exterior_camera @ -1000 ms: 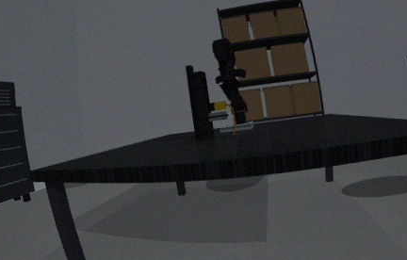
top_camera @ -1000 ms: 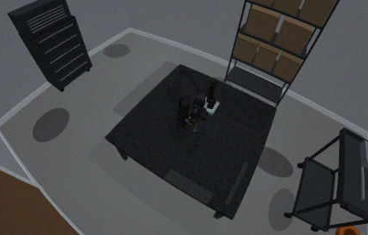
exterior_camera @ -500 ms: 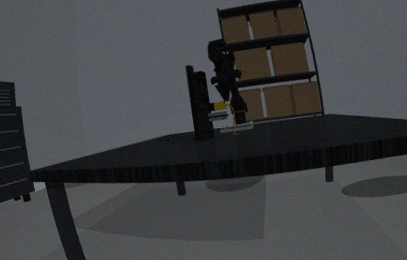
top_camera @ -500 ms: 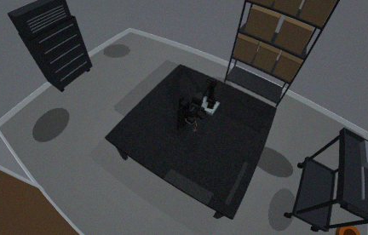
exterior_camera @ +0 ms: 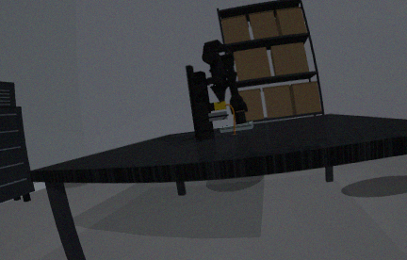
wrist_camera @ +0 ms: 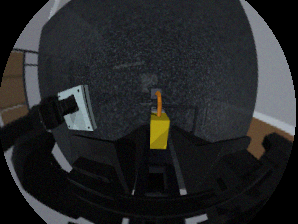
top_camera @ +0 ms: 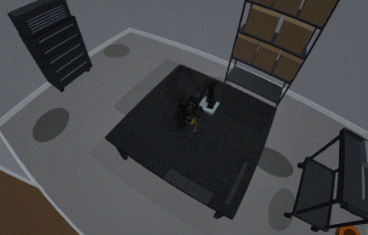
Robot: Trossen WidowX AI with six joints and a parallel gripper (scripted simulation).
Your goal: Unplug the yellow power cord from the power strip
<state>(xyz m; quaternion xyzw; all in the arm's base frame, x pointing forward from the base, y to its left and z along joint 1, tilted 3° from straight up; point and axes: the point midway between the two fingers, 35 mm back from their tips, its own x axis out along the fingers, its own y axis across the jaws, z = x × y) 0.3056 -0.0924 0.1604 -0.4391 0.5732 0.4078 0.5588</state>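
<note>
The yellow plug [top_camera: 192, 120] [exterior_camera: 219, 105] [wrist_camera: 159, 131] is a small block at the dark upright panel [exterior_camera: 199, 112]. A grey-white block [exterior_camera: 218, 115], perhaps the power strip, is just under it. Whether the plug is seated in it is too small and dark to tell. The orange-yellow cord [top_camera: 195, 126] [exterior_camera: 235, 121] [wrist_camera: 159, 104] runs from the plug and hangs down toward the table. My gripper [exterior_camera: 221, 99] [wrist_camera: 158, 128] is partly open and empty. Its fingertips are just above the plug, and the wrist view shows the plug in line between the fingers.
My arm's base stands on a pale plate [top_camera: 205, 110] [exterior_camera: 231, 129] [wrist_camera: 86, 116] beside the panel on the dark table [top_camera: 154, 128]. A shelf with boxes [top_camera: 288, 36] [exterior_camera: 269, 61] is behind, and a tool cabinet [top_camera: 56, 47] and a cart [top_camera: 316, 183] stand off the table.
</note>
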